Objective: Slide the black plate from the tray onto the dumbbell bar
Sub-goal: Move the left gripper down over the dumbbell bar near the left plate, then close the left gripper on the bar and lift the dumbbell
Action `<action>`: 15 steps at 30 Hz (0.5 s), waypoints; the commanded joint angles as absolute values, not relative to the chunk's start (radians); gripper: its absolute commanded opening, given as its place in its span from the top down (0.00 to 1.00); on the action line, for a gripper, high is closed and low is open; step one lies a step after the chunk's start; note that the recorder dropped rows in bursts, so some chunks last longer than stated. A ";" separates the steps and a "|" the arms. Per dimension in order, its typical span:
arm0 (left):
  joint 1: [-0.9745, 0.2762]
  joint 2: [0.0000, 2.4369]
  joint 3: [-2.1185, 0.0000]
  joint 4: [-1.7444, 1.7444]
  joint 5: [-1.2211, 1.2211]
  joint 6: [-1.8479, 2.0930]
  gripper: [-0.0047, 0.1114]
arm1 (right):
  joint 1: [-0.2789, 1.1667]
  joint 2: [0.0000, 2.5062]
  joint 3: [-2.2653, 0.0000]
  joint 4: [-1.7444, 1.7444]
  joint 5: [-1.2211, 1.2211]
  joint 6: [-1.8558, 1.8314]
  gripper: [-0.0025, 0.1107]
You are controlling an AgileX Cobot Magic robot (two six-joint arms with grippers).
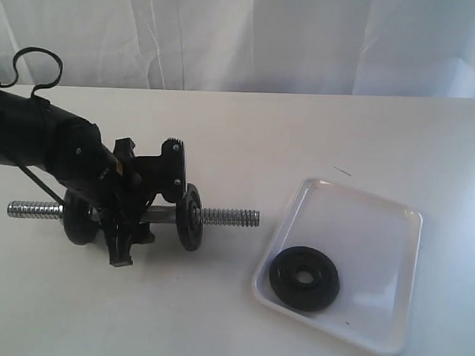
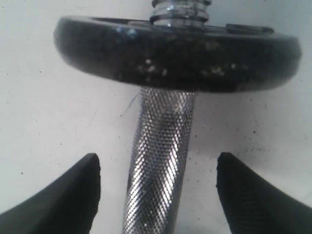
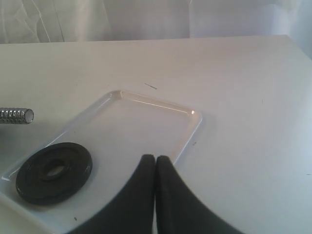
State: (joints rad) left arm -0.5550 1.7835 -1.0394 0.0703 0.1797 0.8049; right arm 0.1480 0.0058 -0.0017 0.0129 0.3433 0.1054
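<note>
the black plate lies flat in the tray, in the corner nearest the dumbbell bar, whose bare threaded end points toward the tray and stops just short of it. the left gripper has its jaws spread wide either side of the bar's knurled middle, clear of it. the right gripper hangs by the tray, fingers pressed together and empty. the disc looks like solid metal, so heavy for its size, stiff and smooth. i'd pinch it across the raised rim or hook the centre hole. it may skid on the glossy tray.
</note>
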 commanded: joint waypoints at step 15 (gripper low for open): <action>-0.561 1.822 -1.042 0.061 0.120 0.808 0.36 | 0.150 0.000 0.000 0.007 0.338 0.109 0.98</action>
